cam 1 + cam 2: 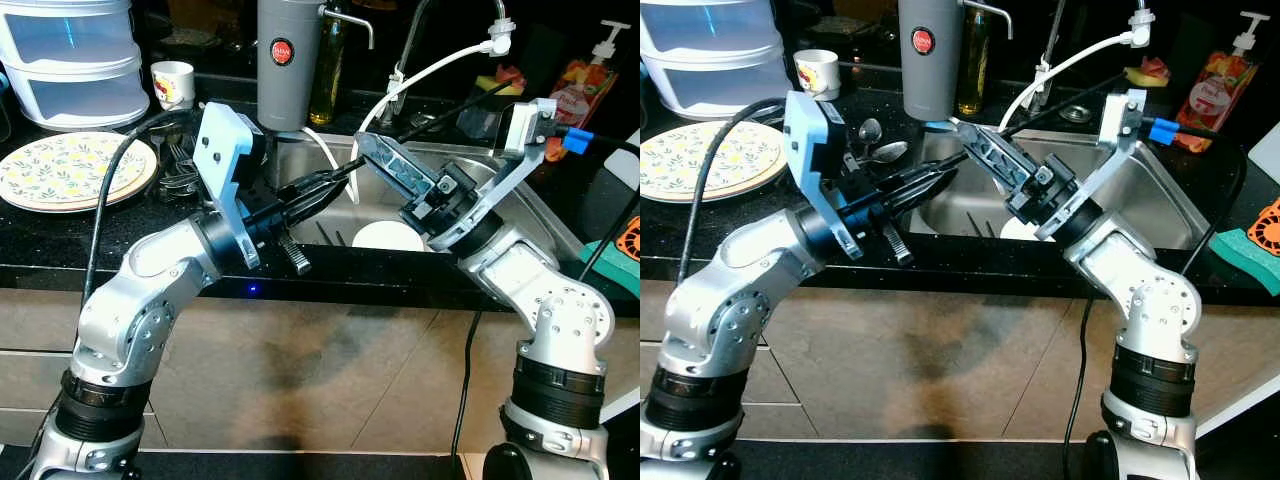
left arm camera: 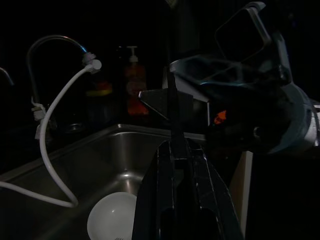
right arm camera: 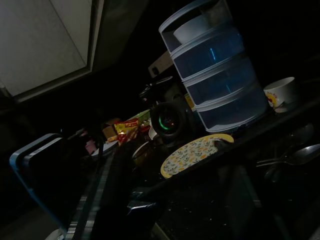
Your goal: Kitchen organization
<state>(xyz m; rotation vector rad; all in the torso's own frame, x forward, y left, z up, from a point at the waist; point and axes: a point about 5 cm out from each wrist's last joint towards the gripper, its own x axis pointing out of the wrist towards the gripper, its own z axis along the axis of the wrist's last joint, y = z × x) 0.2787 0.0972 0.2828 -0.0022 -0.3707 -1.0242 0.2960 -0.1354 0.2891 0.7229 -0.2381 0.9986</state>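
White plate [image 1: 388, 237] flat in sink [image 1: 520, 200]

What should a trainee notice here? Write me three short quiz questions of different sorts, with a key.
1. True or false: the patterned plate lies inside the sink.
2. Which white thing lies at the bottom of the sink? A. a round dish B. a cup C. a sponge
3. Fill in: the left pincer and the right pincer are both held above the ____.
Key: 1 false; 2 A; 3 sink.
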